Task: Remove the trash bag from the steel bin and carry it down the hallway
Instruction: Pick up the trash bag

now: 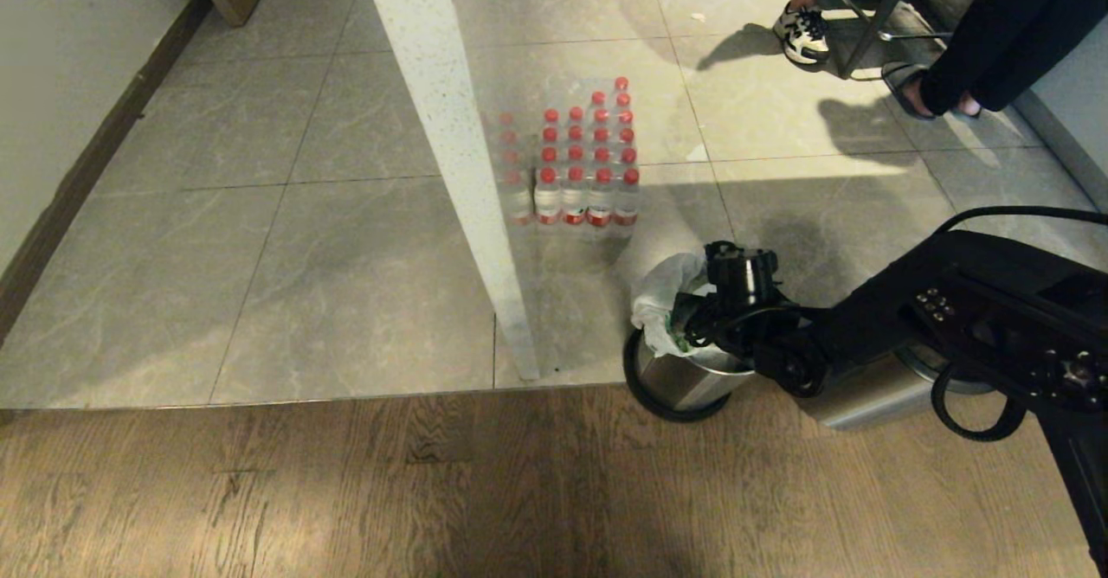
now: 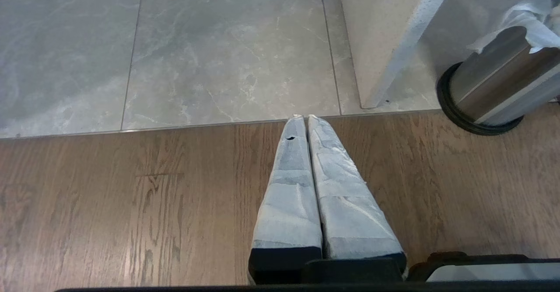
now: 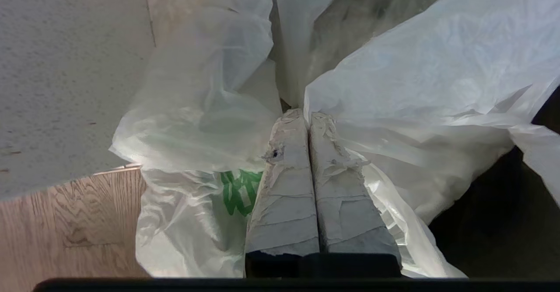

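Below, one steel bin [image 1: 684,383], one trash bag [image 1: 662,301], right hand [image 3: 308,115] pinched on bag, left hand [image 2: 305,118] closed, empty

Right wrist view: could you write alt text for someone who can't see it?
Two taped fingers of the right gripper are pressed together amid the thin white trash bag with green printing. Wooden floor and a speckled pale panel show beside it.

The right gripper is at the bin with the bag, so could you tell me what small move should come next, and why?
Probably a short straight lift. The right gripper is shut with bag plastic bunched at its tips, apparently pinched, while the bag sits in the bin. The bin looks upright, and lifting slowly seems wise. The left gripper is shut and apart, over the wood floor.
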Controlling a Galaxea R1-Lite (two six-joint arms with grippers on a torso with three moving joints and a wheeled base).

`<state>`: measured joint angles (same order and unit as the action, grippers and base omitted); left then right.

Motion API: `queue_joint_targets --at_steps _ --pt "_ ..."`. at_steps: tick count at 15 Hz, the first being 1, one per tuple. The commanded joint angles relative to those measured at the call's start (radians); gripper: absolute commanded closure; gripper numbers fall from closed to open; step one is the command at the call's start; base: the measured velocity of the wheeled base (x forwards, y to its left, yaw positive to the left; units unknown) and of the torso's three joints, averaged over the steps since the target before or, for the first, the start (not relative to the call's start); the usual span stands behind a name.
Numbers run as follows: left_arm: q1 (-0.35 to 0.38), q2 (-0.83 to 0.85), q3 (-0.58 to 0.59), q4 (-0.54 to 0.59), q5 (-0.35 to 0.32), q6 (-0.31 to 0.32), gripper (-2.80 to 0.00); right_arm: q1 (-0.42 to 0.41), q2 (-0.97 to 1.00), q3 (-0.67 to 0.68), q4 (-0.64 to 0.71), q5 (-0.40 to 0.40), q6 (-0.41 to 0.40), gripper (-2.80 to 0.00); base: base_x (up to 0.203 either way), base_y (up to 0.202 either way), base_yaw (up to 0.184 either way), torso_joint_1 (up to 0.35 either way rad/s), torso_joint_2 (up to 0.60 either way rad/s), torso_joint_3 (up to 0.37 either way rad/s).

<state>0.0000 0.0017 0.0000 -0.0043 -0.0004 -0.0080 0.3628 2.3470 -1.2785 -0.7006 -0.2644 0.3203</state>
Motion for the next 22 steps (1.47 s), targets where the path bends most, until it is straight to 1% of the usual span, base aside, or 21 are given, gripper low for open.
queue_joint_targets --at_steps 1,2,4,7,12,14,16,17,18,19,20,22 --pt "0.000 0.000 0.000 0.000 0.000 -0.001 0.00 0.002 0.011 0.001 -0.013 0.001 0.002 0.00 0.000 0.000 0.000 0.000 0.00 0.000" --pt "0.000 0.000 0.000 0.000 0.000 -0.001 0.00 0.001 0.017 0.001 -0.011 0.001 0.002 -2.80 0.000 0.000 0.000 0.000 0.00 0.000" --pt "0.000 0.000 0.000 0.000 0.000 0.000 0.00 0.004 0.021 0.000 -0.016 -0.002 0.009 -2.80 0.000 0.000 0.000 0.000 0.00 0.000" --pt "0.000 0.000 0.000 0.000 0.000 0.000 0.00 0.010 0.025 0.001 -0.073 0.001 0.011 -2.80 0.000 0.000 0.000 0.000 0.00 0.000" --pt "0.000 0.000 0.000 0.000 0.000 0.000 0.00 0.004 -0.014 0.048 -0.082 -0.001 0.024 -2.80 0.000 0.000 0.000 0.000 0.00 0.000" --pt "0.000 0.000 0.000 0.000 0.000 -0.001 0.00 -0.014 -0.047 0.100 -0.089 -0.001 0.041 -2.80 0.000 0.000 0.000 0.000 0.00 0.000" --pt "0.000 0.000 0.000 -0.001 0.000 0.000 0.00 -0.028 -0.080 0.124 -0.089 -0.002 0.071 -2.80 0.000 0.000 0.000 0.000 0.00 0.000" --pt "0.000 0.000 0.000 0.000 0.000 0.000 0.00 -0.038 -0.090 0.128 -0.089 -0.004 0.080 -2.80 0.000 0.000 0.000 0.000 0.00 0.000" --pt "0.000 0.000 0.000 0.000 0.000 -0.001 0.00 -0.041 -0.095 0.125 -0.084 -0.004 0.107 -2.80 0.000 0.000 0.000 0.000 0.00 0.000" --pt "0.000 0.000 0.000 0.000 0.000 -0.001 0.00 -0.041 -0.095 0.125 -0.083 -0.004 0.108 -2.80 0.000 0.000 0.000 0.000 0.00 0.000" --pt "0.000 0.000 0.000 -0.002 0.000 -0.001 0.00 -0.038 -0.086 0.118 -0.081 -0.003 0.129 -2.80 0.000 0.000 0.000 0.000 0.00 0.000" --pt "0.000 0.000 0.000 0.000 0.000 -0.001 0.00 -0.034 -0.074 0.103 -0.080 -0.003 0.143 -2.80 0.000 0.000 0.000 0.000 0.00 0.000"
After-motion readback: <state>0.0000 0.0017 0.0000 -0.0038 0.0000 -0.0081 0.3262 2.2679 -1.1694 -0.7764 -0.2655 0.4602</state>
